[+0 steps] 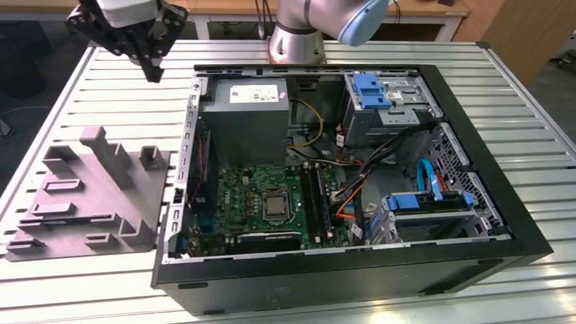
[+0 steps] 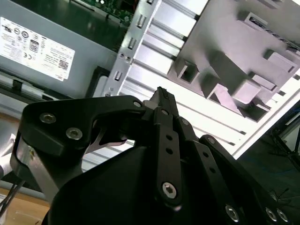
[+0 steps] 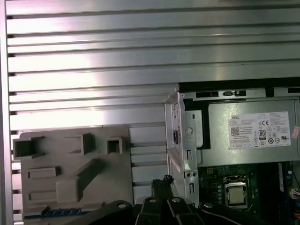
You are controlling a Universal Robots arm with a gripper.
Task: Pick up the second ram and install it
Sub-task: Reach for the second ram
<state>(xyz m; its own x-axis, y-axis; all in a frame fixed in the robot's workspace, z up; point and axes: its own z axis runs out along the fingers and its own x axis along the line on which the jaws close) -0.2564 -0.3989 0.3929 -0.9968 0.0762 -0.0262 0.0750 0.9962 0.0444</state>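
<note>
My gripper (image 1: 154, 70) hangs high over the slatted table at the exterior view's far left, beyond the purple-grey tray (image 1: 85, 202) and left of the open computer case (image 1: 342, 175). Its black fingers (image 2: 161, 97) meet at the tips, shut with nothing between them. In the first wrist view a thin dark strip with blue glints (image 3: 63, 212) lies along one edge of the tray (image 3: 70, 173); it looks like the second ram, well apart from the gripper (image 3: 165, 180). The motherboard (image 1: 270, 199) with its long dark memory slots (image 1: 315, 196) lies inside the case.
A grey power supply with a white label (image 1: 245, 115) fills the case's far left corner. Drive cages with blue clips (image 1: 387, 98) and loose cables (image 1: 360, 182) take up the case's right side. The arm's base (image 1: 297, 40) stands behind the case. Bare slatted table (image 1: 126, 108) lies under the gripper.
</note>
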